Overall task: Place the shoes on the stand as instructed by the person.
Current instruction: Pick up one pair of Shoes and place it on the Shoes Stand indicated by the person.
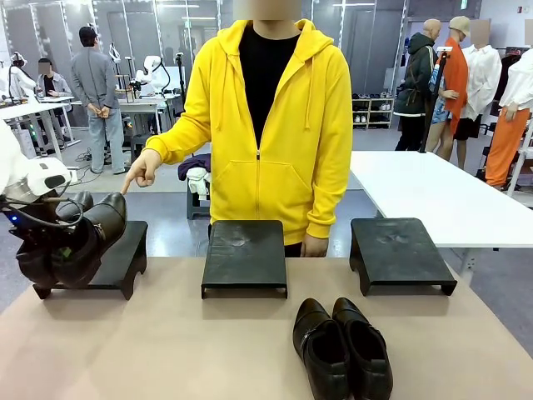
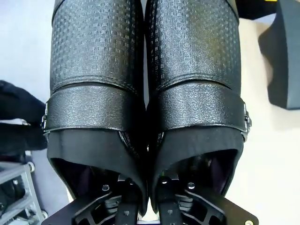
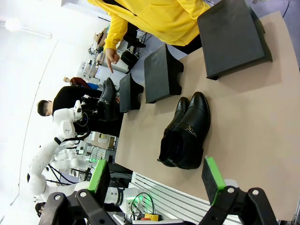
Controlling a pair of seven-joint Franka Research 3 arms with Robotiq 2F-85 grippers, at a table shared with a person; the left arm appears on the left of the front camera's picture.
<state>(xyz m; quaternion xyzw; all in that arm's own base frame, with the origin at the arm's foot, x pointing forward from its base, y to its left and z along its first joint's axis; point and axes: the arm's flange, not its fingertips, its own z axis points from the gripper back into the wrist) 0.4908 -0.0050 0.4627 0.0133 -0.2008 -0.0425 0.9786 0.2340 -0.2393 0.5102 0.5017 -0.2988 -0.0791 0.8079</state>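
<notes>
A pair of dark glossy shoes (image 1: 87, 237) hangs tilted over the left black stand (image 1: 127, 250), toes toward the person. My left gripper (image 1: 37, 237) is shut on their two inner walls, pinched together (image 2: 149, 187); the textured uppers (image 2: 96, 56) run away from the camera. A second black pair (image 1: 341, 346) lies on the tan table near the front edge, right of centre. My right gripper (image 3: 154, 180) hovers open off to the side of that pair (image 3: 185, 133), well clear of it. The person (image 1: 275, 125) in a yellow hoodie points a finger (image 1: 140, 171) down at the left stand.
Two more black stands sit in a row at the table's far edge, a middle one (image 1: 244, 254) and a right one (image 1: 400, 250), both bare. The person's other hand (image 1: 314, 246) hangs at their side, between the middle and right stands. A white table (image 1: 433, 192) stands beyond at the right.
</notes>
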